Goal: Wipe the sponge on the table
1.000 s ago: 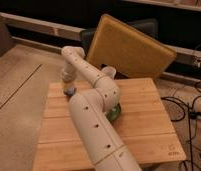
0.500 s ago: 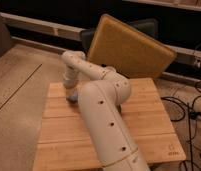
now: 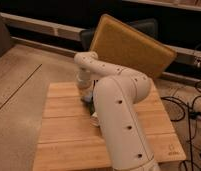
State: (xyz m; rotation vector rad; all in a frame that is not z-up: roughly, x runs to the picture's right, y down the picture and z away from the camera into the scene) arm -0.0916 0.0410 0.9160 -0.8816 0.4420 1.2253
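Arm (image 3: 119,115) is swinging right over the table (image 3: 59,145). The wrist is moving off the far-left corner toward the middle of the far edge. The elbow is shifting right too and looming larger, so it is covering more of the tabletop. The gripper (image 3: 87,97), fingers closed, is sliding right with the wrist, low over the far part of the table, just left of the elbow.

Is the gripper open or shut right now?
Shut. The gripper points down near the table's far edge, mostly hidden behind the arm; what it grips, cannot tell.
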